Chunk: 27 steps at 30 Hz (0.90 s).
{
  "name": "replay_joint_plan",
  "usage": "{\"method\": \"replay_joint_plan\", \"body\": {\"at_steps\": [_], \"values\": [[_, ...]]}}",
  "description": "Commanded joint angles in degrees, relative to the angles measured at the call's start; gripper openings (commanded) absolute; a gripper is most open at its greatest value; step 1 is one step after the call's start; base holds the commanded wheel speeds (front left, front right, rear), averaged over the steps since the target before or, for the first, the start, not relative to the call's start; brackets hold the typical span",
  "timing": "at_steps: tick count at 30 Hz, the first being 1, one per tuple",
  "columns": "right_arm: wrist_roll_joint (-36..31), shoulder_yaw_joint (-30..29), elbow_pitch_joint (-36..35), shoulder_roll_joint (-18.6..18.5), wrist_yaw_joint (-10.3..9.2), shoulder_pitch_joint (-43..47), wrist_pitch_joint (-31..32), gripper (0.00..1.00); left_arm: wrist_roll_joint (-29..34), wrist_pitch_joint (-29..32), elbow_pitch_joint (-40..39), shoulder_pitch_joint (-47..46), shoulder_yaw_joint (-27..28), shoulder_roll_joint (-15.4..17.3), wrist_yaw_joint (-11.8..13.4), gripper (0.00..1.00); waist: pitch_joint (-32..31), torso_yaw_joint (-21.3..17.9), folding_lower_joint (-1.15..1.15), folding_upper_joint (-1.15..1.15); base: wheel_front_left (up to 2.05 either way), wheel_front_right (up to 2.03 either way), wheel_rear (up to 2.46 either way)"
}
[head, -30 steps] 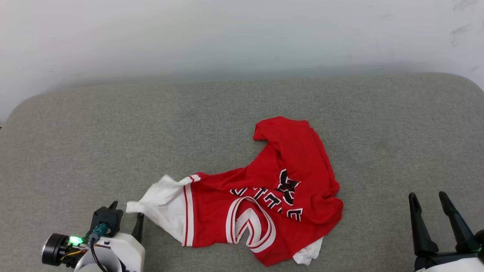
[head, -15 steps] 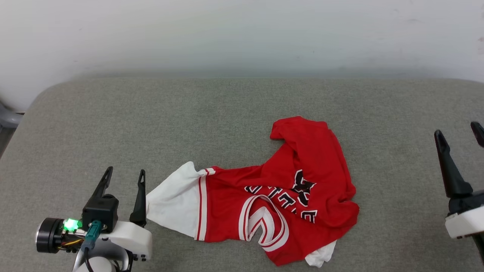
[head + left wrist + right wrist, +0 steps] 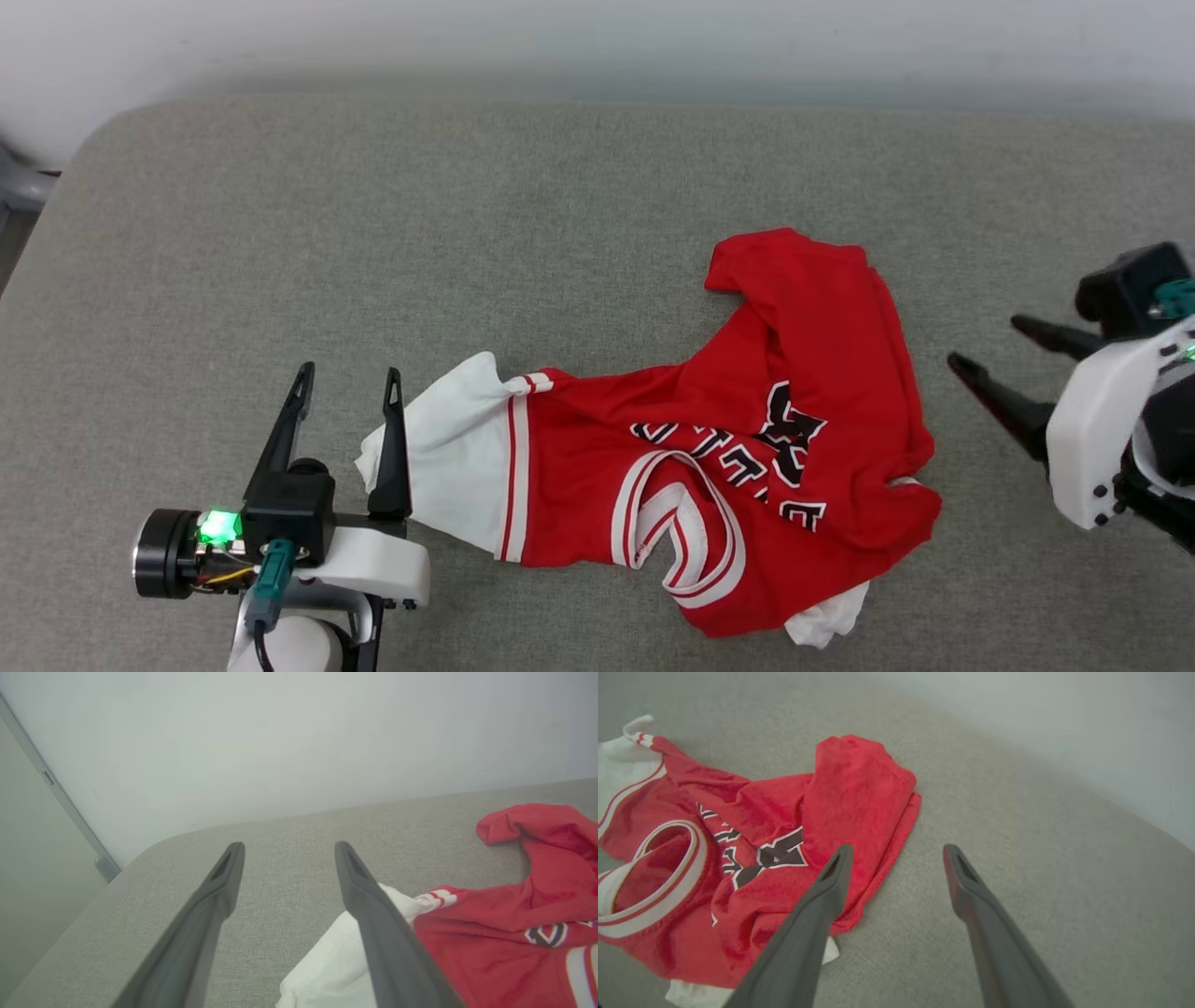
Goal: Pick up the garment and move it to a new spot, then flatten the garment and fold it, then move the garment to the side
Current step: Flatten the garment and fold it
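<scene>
Garment point(image 3: 738, 411) lies crumpled on grey cushion point(image 3: 373, 205), white sleeve point(image 3: 448, 448) toward 9 o'clock. L gripper point(image 3: 348, 371) at 8 o'clock, fingers apart, one at sleeve edge, contact unclear. R gripper point(image 3: 984, 340) at 3 o'clock, fingers apart, nothing held, near fabric.

The garment point(image 3: 597, 467), a red T-shirt with white sleeves, striped trim and black lettering, lies crumpled on the grey padded surface point(image 3: 373, 233), 1 white sleeve spread out leftward.
</scene>
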Motion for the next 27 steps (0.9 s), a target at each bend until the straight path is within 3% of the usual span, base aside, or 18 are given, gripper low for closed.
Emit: {"method": "replay_joint_plan", "body": {"at_steps": [1, 7, 12, 20, 22, 27], "values": [[1.73, 1.66, 1.19, -0.38, -0.04, -1.33, 2.52, 1.00, 0.62, -0.11, -0.07, -0.64, 0.63, -0.66, -0.39, 1.00, 1.75, 0.74, -0.01, 0.00, 0.00, 0.00, 0.00], [7.45, 7.92, 9.00, 0.41, -0.04, -7.66, 11.14, 1.00, 3.21, -0.12, 0.93, -1.79, 2.74, -4.19, -3.13, 1.00, 5.25, 1.81, -0.01, 0.00, 0.00, 0.00, 0.00], [9.18, 11.66, 16.24, 3.31, -0.04, -11.09, 11.43, 1.00, 5.29, -0.12, 1.69, -2.72, 4.58, -6.47, -5.05, 1.00, 7.39, 2.91, -0.01, 0.00, 0.00, 0.00, 0.00], [10.23, 23.22, 23.54, 5.23, 0.06, -9.75, 8.54, 1.00, 7.83, -0.13, 3.14, -2.65, 7.61, -9.69, -7.91, 1.00, 8.44, 3.36, -0.01, 0.00, 0.00, 0.00, 0.00], [10.15, 24.79, 23.82, 4.89, 0.08, -10.41, 5.21, 0.00, 8.37, -0.13, 3.56, -2.37, 8.37, -10.22, -8.55, 1.00, 8.21, 3.20, -0.01, 0.00, 0.00, 0.00, 0.00], [11.77, 24.45, 22.68, 3.22, -0.03, -13.49, -5.23, 0.00, 9.52, -0.13, 4.55, -1.30, 10.38, -11.30, -10.20, 1.00, 6.40, 2.34, -0.01, 0.00, 0.00, 0.00, 0.00]]}}
